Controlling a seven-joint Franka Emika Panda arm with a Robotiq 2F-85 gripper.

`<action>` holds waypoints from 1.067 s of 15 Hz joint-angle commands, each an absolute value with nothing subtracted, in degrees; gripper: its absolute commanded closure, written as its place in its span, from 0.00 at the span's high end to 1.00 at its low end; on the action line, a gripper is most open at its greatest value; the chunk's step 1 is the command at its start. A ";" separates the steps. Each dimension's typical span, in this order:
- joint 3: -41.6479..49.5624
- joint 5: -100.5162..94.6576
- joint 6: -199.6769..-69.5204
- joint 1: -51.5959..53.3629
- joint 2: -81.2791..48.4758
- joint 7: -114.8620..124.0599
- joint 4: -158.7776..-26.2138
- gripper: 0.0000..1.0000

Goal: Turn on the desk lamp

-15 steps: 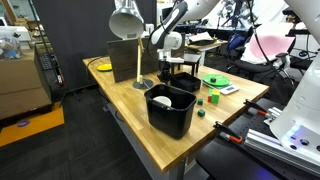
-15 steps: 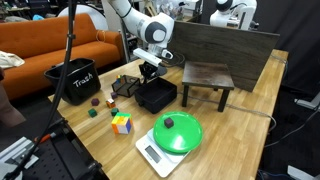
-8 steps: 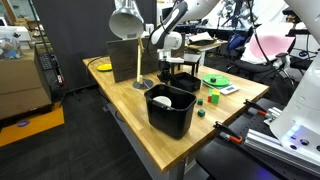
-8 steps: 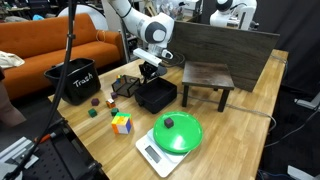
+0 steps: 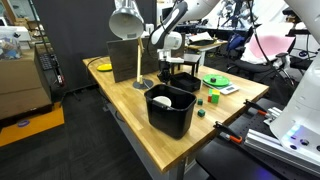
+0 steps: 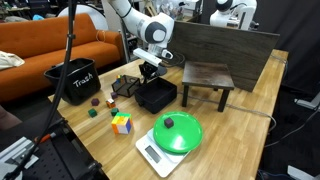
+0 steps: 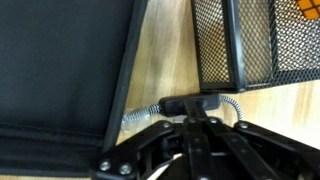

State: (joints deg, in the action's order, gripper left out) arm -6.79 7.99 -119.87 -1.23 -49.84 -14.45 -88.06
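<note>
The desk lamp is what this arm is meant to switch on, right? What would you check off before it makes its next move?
1. The end effector is shut: ok.
2. Its tips are at the black piece on the silvery cord: ok. Whether that piece is the switch: cannot tell.
3. The desk lamp stands upright on the table: ok.
4. Lamp lit: no; no clear glow shows.
5. The mesh bin is apart from the end effector: ok.
</note>
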 commanded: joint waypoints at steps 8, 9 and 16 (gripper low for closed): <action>-6.66 5.10 -125.85 0.14 -45.36 -14.24 -96.47 0.00; -6.71 4.93 -127.10 0.32 -44.74 -14.04 -97.73 0.00; -7.18 4.42 -133.23 1.21 -40.82 -13.80 -104.23 0.00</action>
